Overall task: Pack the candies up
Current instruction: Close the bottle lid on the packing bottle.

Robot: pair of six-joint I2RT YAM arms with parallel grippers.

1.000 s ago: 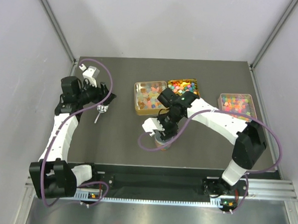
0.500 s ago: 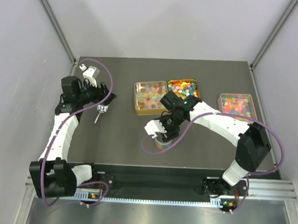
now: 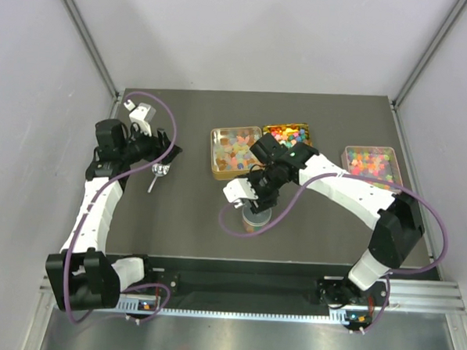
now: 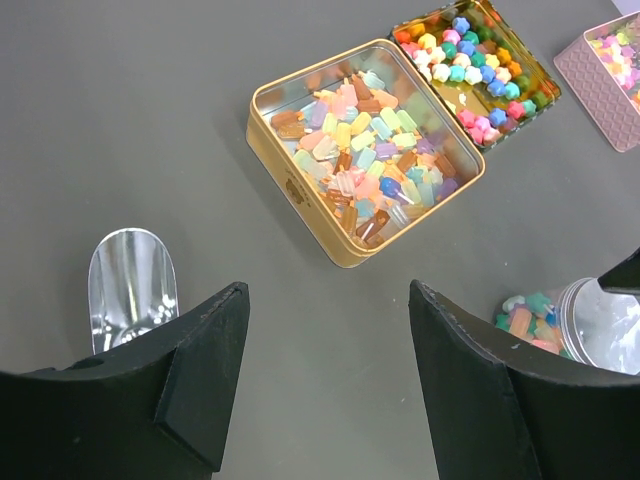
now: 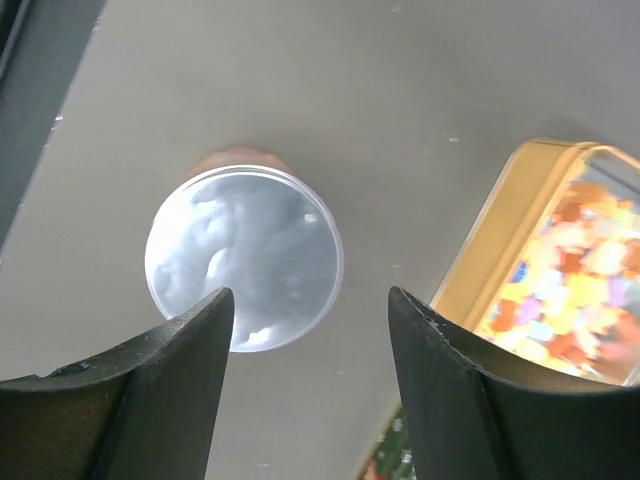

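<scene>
The right hand [image 5: 310, 300], fingers apart and gripping nothing, is hovering over one clear round jar [image 3: 255, 217] capped by a silver lid [image 5: 243, 258]. An off-centre descent risks tipping it. The left hand [image 4: 328, 300] is gaping empty near one shiny metal scoop [image 4: 130, 285]. Beyond, the tiny multicoloured candies [image 4: 365, 150] are sitting in three open metal tins [image 4: 300, 190].

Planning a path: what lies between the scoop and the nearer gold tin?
Only bare table between scoop and nearer gold tin, per left wrist view.
</scene>
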